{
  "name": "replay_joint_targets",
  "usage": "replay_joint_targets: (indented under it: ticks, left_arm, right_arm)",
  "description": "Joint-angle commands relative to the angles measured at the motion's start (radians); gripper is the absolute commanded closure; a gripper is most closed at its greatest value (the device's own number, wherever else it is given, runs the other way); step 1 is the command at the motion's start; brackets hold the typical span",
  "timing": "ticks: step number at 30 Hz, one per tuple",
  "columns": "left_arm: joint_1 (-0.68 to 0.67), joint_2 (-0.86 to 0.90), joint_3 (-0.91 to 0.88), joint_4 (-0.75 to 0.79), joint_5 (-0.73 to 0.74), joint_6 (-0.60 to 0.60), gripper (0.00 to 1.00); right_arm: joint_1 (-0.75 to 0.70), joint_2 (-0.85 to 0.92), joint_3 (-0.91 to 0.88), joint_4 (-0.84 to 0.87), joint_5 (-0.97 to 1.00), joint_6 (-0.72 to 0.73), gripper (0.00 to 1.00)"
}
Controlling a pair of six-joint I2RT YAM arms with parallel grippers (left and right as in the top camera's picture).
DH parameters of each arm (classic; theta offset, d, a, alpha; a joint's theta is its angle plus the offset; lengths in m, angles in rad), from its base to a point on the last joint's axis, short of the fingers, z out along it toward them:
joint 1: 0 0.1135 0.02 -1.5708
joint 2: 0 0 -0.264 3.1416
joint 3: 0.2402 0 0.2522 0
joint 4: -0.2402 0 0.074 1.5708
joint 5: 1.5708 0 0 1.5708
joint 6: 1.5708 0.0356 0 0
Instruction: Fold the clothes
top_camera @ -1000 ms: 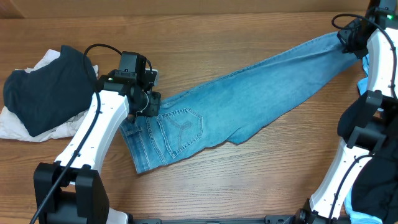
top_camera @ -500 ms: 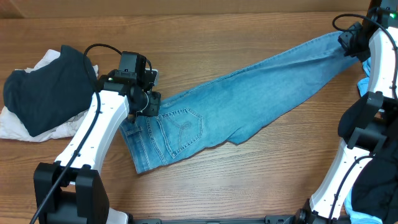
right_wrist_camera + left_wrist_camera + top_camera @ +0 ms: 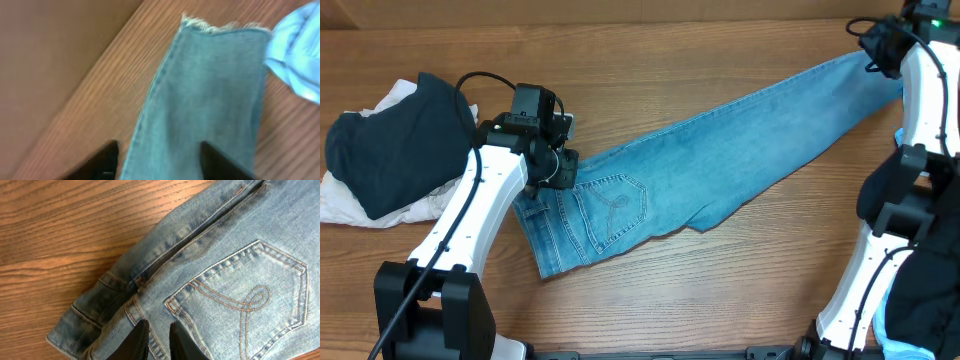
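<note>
The jeans (image 3: 720, 150) are laid out in a long diagonal across the wooden table (image 3: 720, 290). The waistband (image 3: 532, 245) is at the near left and the legs are stretched away to the far right corner. A stitched back pocket (image 3: 610, 205) is turned upward just right of the waistband.

The left gripper (image 3: 159, 340) is held above the waist end of the jeans, on the far side of the pocket. Its fingers (image 3: 135, 340) are drawn narrow, and nothing is pinched between the tips.

The right gripper (image 3: 162, 160) is held above the far right end of the leg. Its fingers (image 3: 107, 160) are spread wide, with the denim seen flat on the table below the gap and nothing gripped. The frayed pale hem (image 3: 220, 26) is seen beyond the fingers, lying on the wood. A small sky-blue cloth (image 3: 295, 55) is found at the right edge of the hem; whether the two are touching cannot be told.

At the far left of the table, well apart from the jeans, a dark top (image 3: 390, 150) is heaped over a white garment (image 3: 355, 205).
</note>
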Motion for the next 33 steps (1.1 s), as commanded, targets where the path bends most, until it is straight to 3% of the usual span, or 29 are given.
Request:
replay_joint_targets:
  ticks: [1, 3, 7, 11, 14, 16, 20, 21, 22, 24, 26, 28, 29, 31, 32, 33]
  left_arm:
    - [0.003, 0.008, 0.014, -0.011, -0.003, 0.015, 0.82]
    - [0.003, 0.008, 0.014, -0.010, -0.004, 0.015, 0.79]
    - [0.003, 0.008, 0.014, -0.018, -0.002, 0.012, 0.45]
    - [0.003, 0.008, 0.014, -0.078, 0.047, -0.066, 0.34]
    - [0.004, 0.008, 0.012, -0.203, 0.030, -0.294, 0.32]
    - [0.019, 0.008, -0.003, -0.296, -0.063, -0.505, 0.28]
    - [0.074, 0.008, -0.078, -0.327, -0.095, -0.608, 0.17]
    - [0.101, 0.008, -0.120, -0.306, -0.105, -0.610, 0.14]
    - [0.127, 0.008, -0.172, -0.259, -0.107, -0.610, 0.00]
    - [0.149, 0.008, -0.302, -0.011, -0.005, -0.514, 0.00]
    - [0.148, 0.010, -0.369, 0.126, 0.086, -0.481, 0.00]
    - [0.148, 0.013, -0.411, 0.207, 0.103, -0.479, 0.07]
    - [0.148, 0.019, -0.433, 0.250, 0.100, -0.470, 0.20]
    - [0.156, 0.030, -0.442, 0.304, 0.086, -0.379, 0.75]
    - [0.170, 0.030, -0.428, 0.304, 0.060, -0.370, 0.90]
    - [0.192, 0.030, -0.407, 0.297, 0.040, -0.370, 0.96]
  right_arm:
    - [0.010, 0.023, 0.029, -0.025, 0.013, 0.003, 0.32]
    - [-0.008, 0.012, 0.029, -0.081, -0.011, -0.014, 0.30]
    - [-0.068, 0.006, 0.028, -0.296, -0.207, -0.054, 0.29]
    - [-0.094, 0.006, 0.028, -0.364, -0.335, -0.190, 0.26]
    - [-0.108, 0.006, 0.028, -0.413, -0.393, -0.208, 0.26]
    - [-0.111, 0.006, 0.028, -0.442, -0.457, -0.247, 0.26]
    - [-0.111, 0.006, 0.028, -0.482, -0.486, -0.280, 0.26]
    - [-0.111, 0.006, 0.028, -0.497, -0.485, -0.282, 0.26]
    - [-0.111, 0.006, 0.028, -0.501, -0.485, -0.282, 0.26]
    - [-0.111, 0.006, 0.028, -0.508, -0.486, -0.282, 0.26]
    - [-0.111, 0.006, 0.028, -0.518, -0.485, -0.283, 0.26]
    - [-0.111, 0.006, 0.028, -0.528, -0.485, -0.286, 0.26]
    - [-0.112, 0.006, 0.028, -0.538, -0.485, -0.286, 0.26]
    - [-0.113, 0.006, 0.028, -0.560, -0.484, -0.309, 0.26]
    - [-0.113, 0.006, 0.028, -0.569, -0.484, -0.312, 0.26]
    - [-0.113, 0.006, 0.028, -0.574, -0.484, -0.312, 0.26]
